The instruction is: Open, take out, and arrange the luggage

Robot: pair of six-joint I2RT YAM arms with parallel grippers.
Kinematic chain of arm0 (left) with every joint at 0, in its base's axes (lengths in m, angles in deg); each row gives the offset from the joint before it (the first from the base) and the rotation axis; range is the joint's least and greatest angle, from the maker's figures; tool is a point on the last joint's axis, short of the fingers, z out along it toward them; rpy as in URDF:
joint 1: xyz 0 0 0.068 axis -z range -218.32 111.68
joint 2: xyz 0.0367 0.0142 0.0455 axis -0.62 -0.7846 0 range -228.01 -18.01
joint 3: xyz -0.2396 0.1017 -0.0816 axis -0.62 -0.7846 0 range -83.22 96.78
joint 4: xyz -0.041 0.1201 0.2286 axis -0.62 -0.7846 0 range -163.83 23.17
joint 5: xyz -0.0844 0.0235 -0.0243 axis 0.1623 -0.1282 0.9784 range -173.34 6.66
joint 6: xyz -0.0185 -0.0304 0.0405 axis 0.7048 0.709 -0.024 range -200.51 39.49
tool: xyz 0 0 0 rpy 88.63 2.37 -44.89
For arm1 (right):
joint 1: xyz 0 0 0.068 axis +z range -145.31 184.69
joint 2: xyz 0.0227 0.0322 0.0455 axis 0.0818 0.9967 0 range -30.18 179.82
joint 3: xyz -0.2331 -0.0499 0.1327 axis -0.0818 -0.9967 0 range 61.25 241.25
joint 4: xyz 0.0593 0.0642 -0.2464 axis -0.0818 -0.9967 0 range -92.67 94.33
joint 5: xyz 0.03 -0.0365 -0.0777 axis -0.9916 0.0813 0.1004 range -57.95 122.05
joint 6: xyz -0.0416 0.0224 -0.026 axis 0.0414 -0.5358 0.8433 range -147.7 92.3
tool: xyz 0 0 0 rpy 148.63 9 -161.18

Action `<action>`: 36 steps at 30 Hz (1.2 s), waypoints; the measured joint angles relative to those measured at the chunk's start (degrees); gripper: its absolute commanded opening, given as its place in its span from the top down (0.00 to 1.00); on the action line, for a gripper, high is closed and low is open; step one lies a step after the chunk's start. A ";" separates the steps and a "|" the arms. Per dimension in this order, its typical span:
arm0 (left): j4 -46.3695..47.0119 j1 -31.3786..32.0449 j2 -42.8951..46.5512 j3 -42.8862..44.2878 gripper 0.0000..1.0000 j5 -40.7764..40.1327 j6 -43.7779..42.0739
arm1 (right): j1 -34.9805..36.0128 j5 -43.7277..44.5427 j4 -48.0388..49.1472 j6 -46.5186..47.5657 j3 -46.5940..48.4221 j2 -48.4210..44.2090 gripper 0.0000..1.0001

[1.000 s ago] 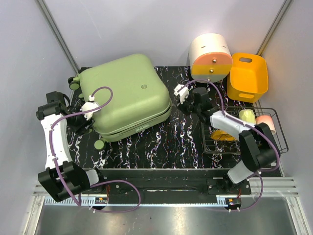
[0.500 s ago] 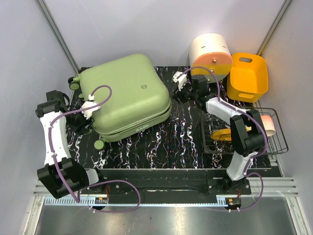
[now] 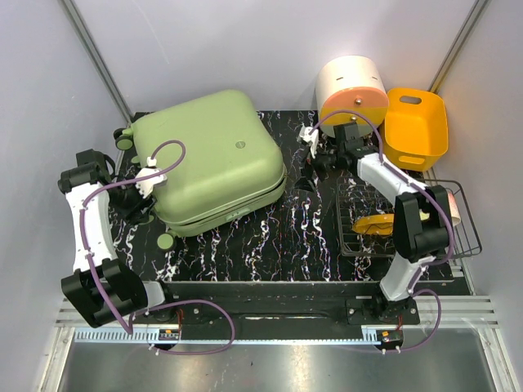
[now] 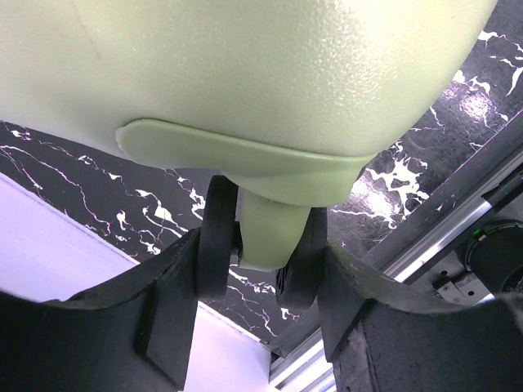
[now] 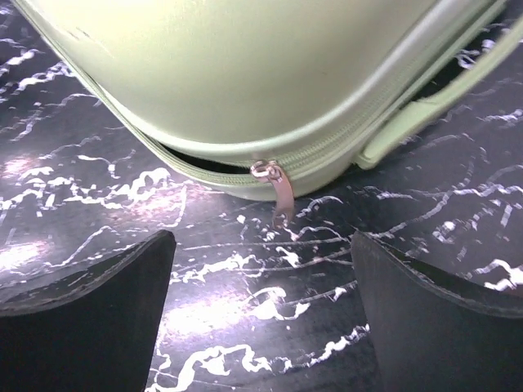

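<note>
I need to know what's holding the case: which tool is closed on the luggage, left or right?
The left tool, clamped across a wheel of the luggage. The right tool stands wide open, empty, facing the zip pull.

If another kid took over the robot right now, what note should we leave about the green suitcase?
Left tool: closed around a wheel on the left side of the luggage.
Right tool: open, empty, facing the zip pull, not touching it.
Luggage: flat on the table, lid down.
Done: zip gapes a little beside the pull.
Left: finish unzipping, lift the lid, take out and arrange the contents.
</note>
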State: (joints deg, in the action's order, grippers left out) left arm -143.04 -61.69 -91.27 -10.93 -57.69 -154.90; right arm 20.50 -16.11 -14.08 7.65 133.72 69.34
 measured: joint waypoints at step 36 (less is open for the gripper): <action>-0.50 -0.13 -0.39 0.44 0.69 0.22 -0.11 | -0.55 -12.37 -23.39 9.99 21.99 20.41 1.00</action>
State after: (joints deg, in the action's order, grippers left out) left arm -143.54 -61.82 -91.66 -10.49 -57.48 -155.01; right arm 19.96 -28.48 -37.47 17.64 155.70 89.76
